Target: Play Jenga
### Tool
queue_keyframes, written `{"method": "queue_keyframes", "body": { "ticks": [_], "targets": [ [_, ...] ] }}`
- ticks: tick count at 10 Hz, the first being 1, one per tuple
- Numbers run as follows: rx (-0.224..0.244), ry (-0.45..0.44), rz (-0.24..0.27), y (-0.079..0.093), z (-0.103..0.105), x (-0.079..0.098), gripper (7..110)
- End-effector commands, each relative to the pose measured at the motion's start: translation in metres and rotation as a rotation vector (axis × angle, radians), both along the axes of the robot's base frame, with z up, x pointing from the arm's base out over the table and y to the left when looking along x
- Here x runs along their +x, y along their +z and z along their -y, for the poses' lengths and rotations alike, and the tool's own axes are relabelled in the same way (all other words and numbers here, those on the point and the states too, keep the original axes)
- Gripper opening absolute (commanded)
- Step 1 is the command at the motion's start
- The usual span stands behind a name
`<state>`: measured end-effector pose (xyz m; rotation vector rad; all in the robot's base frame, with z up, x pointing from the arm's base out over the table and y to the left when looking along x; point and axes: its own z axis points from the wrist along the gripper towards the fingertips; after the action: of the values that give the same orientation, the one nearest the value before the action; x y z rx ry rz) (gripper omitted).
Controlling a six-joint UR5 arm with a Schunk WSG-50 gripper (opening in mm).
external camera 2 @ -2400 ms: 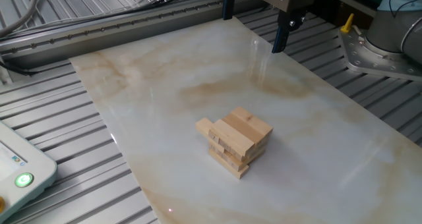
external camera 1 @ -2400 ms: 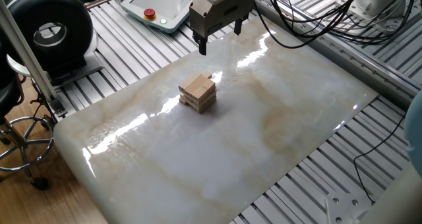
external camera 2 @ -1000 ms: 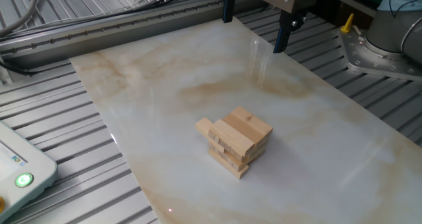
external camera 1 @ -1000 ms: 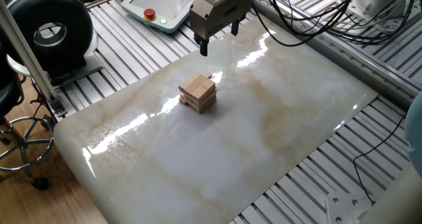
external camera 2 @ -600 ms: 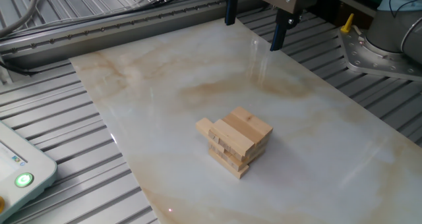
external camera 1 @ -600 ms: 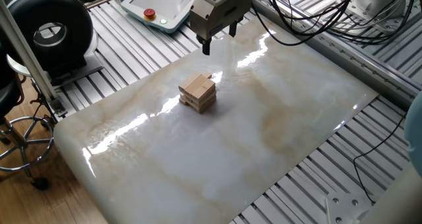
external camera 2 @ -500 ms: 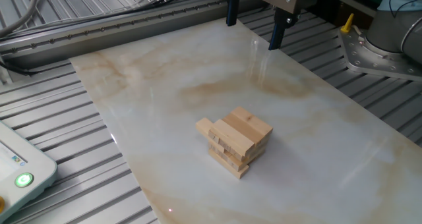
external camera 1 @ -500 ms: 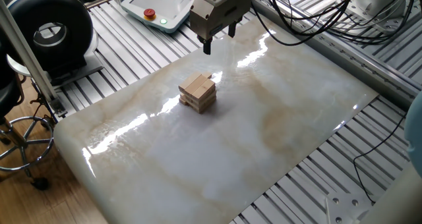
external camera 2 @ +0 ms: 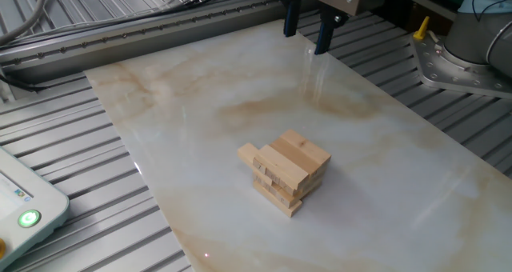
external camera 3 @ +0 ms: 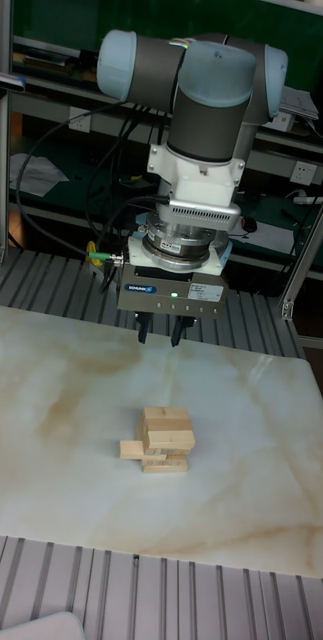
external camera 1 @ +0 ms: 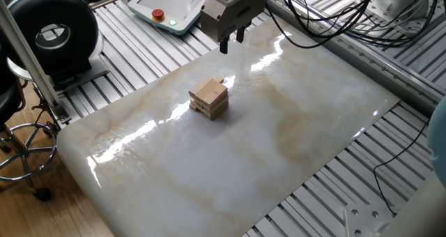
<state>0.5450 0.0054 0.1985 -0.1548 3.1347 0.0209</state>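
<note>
The Jenga stack [external camera 1: 209, 97] of light tan wooden blocks stands on the marble slab [external camera 1: 279, 139], a few crosswise layers high. One block sticks out of the stack [external camera 2: 285, 173] to the side, low on the left in the tall fixed view [external camera 3: 164, 439]. My gripper [external camera 1: 231, 43] hangs in the air beyond the stack, near the slab's far edge, well apart from the blocks. Its fingers [external camera 2: 306, 34] point down with a narrow gap and nothing between them [external camera 3: 160, 335].
A teach pendant [external camera 1: 167, 7] with a red button lies past the slab's far corner. A black round device [external camera 1: 49, 35] and a stool [external camera 1: 17, 136] stand at the left. Black cables [external camera 1: 327, 21] trail at the back right. Ribbed aluminium rails [external camera 2: 72, 192] surround the slab.
The gripper's fingers have drawn much closer together while the arm stayed in place above the far edge. The block stack has not moved.
</note>
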Motion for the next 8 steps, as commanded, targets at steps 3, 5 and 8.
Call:
{"method": "queue_keyframes", "body": {
  "ticks": [3,5,8],
  "targets": [
    [0.010,0.012,0.003,0.0015,-0.0015,0.0011,7],
    [0.010,0.019,0.003,0.0014,-0.0013,0.0012,7],
    [0.007,0.031,0.004,0.0012,-0.0004,0.0016,7]
  ]
}}
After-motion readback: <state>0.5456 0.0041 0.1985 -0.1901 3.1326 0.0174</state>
